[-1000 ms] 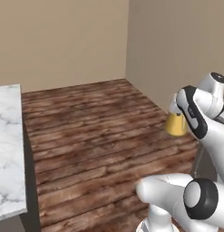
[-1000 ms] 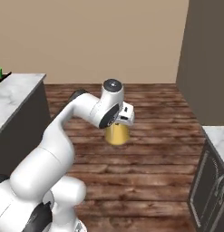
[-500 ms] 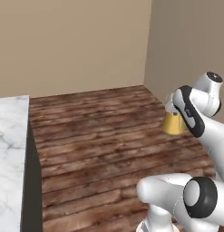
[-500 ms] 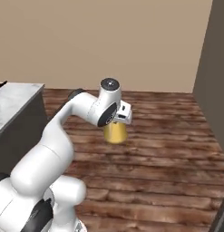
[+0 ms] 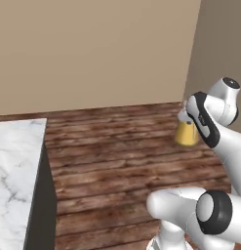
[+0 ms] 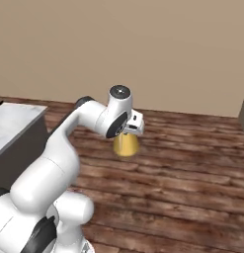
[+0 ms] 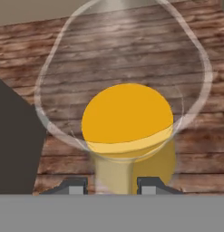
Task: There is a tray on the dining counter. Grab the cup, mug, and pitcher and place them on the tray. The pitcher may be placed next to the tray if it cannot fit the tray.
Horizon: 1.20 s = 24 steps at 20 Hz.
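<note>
Presently the gripper (image 7: 111, 185) has its jaws clamped on the pitcher (image 6: 126, 145), carried in the air above the wooden floor (image 5: 122, 161). Left, by judgement: setting it on the tray; only a counter (image 5: 14, 171) corner shows.

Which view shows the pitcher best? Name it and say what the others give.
The hand view: the pitcher spans it, seen from above through its clear top down to the amber base, with a fingertip on either side. The right base view shows its amber cone hanging under the hand. The left base view shows it partly behind the arm.
</note>
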Available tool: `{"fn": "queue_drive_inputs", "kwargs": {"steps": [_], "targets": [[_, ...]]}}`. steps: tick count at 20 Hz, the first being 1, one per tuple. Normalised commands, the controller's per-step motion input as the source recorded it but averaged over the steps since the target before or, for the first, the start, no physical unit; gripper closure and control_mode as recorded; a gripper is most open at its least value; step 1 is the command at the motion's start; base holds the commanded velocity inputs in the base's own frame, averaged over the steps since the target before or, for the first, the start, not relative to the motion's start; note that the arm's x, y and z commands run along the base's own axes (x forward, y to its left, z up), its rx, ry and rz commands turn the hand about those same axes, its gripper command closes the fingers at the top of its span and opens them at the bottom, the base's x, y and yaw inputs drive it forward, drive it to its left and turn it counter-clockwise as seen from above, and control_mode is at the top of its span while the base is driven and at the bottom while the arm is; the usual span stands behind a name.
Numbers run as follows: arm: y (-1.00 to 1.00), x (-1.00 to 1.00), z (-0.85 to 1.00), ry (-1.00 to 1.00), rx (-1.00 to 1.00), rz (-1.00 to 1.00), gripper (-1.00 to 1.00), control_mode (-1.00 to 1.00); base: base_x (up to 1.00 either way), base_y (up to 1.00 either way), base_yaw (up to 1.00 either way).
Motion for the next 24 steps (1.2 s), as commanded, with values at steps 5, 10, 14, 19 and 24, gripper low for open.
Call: {"fn": "queue_drive_inputs", "kwargs": {"steps": [5,10,14,19,24], "targets": [[0.0,0.0,0.0,0.0,0.0,0.0,1.0,1.0,1.0,-0.42,0.24],[0.0,0.0,0.0,0.0,0.0,0.0,1.0,1.0,1.0,-0.65,0.19],[0.0,0.0,0.0,0.0,0.0,0.0,1.0,1.0,0.99,-0.74,0.18],[0.0,0.0,0.0,0.0,0.0,0.0,1.0,1.0,0.99,-0.73,0.23],[0.0,0.0,0.0,0.0,0.0,0.0,1.0,1.0,1.0,-0.39,0.4]]}}
